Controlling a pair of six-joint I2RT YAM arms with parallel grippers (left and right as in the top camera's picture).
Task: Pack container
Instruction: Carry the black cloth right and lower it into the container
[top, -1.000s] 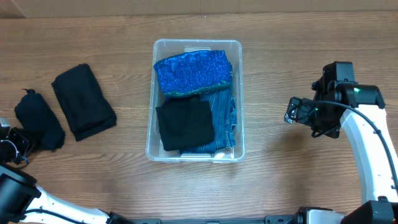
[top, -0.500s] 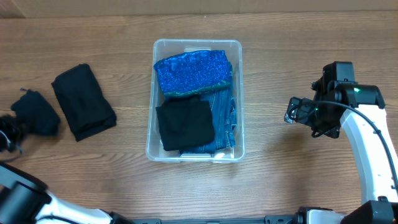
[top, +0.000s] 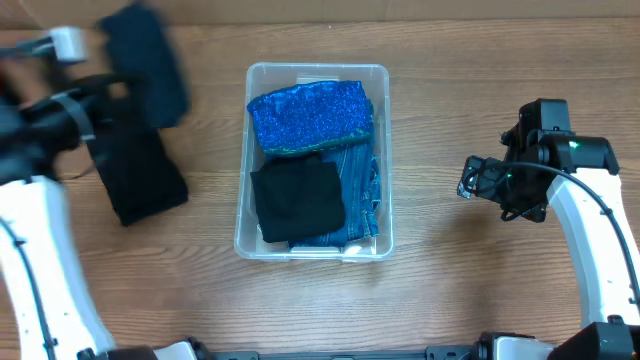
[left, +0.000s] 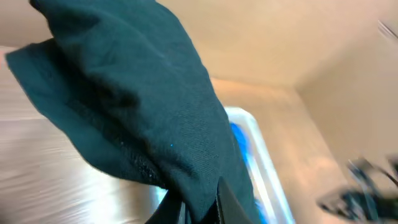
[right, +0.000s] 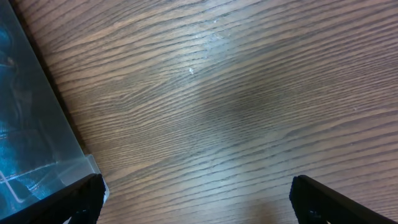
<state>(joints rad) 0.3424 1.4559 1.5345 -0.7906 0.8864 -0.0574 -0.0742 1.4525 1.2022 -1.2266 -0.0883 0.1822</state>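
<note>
Lifted off the left side of the desk (top: 480, 80) in the last second, a small black cloth (top: 148, 55) now hangs high in the left hand (left: 198, 210), apparently headed for the container (top: 243, 160).

Clamped tight on the cloth, the left hand is blurred with motion, while the right hand (top: 469, 178) hovers with fingers spread wide and empty, just right of the container. The clear bin sits mid-desk, mouth up, its long axis running away from the robot. Inside lie a glittery blue fabric (top: 310, 118) at the far end and a folded black square (top: 297, 200) over denim-blue cloth nearer. A larger black bundle (top: 140, 175) waits on the desk to the left. The thin plastic looks light, fairly stiff and slick, so the rimmed edge would probably be the surest place to grip.
</note>
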